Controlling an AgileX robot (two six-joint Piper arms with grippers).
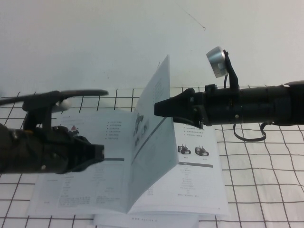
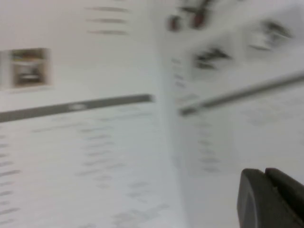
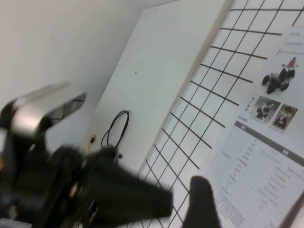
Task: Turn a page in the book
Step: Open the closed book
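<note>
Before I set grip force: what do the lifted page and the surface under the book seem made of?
The page looks like thin coated paper: it curves while standing up near the right gripper. The left gripper hovers over the book. The table covering looks like a matte white sheet or cloth printed with a black grid; which one is unclear.

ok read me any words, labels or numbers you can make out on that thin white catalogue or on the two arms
None can be read.
Thin white glossy stapled book: rows of tiny print, grey header bars, too small.
Lifted glossy page, beside the right gripper: print blurred.
Left gripper, over the book's left leaf: no label visible.
</note>
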